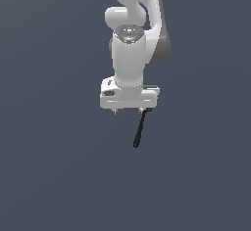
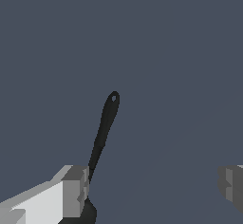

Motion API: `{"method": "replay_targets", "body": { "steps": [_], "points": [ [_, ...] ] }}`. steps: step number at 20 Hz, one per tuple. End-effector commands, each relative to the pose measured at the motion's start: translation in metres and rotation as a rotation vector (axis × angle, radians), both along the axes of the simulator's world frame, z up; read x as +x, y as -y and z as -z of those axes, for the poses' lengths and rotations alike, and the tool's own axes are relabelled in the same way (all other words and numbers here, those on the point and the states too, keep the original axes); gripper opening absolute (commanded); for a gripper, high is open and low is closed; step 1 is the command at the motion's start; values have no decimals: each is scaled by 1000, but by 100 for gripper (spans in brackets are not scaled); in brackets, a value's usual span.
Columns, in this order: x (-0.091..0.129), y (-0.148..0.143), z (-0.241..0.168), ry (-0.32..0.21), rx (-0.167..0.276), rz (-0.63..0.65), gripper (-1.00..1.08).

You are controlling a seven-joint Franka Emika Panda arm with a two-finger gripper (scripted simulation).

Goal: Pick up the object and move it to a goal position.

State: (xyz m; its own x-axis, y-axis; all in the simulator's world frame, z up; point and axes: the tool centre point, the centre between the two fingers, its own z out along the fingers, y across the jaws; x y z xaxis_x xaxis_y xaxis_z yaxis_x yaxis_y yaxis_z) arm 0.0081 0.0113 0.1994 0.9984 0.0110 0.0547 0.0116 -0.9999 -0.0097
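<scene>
The object (image 1: pixel 139 131) is a slim black rod. In the exterior view it slants down from just under the gripper finger (image 1: pixel 142 110) on that view's right. In the wrist view the object (image 2: pixel 105 126) has a small hole at its narrow far end, and its wider end lies close against the inner side of one grey finger (image 2: pixel 73 190). I cannot tell whether they touch. The other finger (image 2: pixel 231 182) stands far apart from it. My gripper (image 1: pixel 128 111) is wide open and holds nothing; most of the space between its fingertips (image 2: pixel 154 185) is bare.
The white arm (image 1: pixel 130 44) comes down from the exterior view's top. All around is a plain dark grey-blue surface (image 1: pixel 49 176) with no other objects, edges or goal marker visible.
</scene>
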Motion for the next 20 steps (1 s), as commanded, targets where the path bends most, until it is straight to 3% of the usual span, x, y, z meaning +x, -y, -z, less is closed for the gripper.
{"method": "replay_targets", "body": {
  "steps": [1, 11, 20],
  "points": [
    [0, 0, 0, 0, 0, 0, 100],
    [-2, 20, 12, -11, -27, 21, 100],
    [-3, 15, 16, -12, -24, 28, 100]
  ]
}}
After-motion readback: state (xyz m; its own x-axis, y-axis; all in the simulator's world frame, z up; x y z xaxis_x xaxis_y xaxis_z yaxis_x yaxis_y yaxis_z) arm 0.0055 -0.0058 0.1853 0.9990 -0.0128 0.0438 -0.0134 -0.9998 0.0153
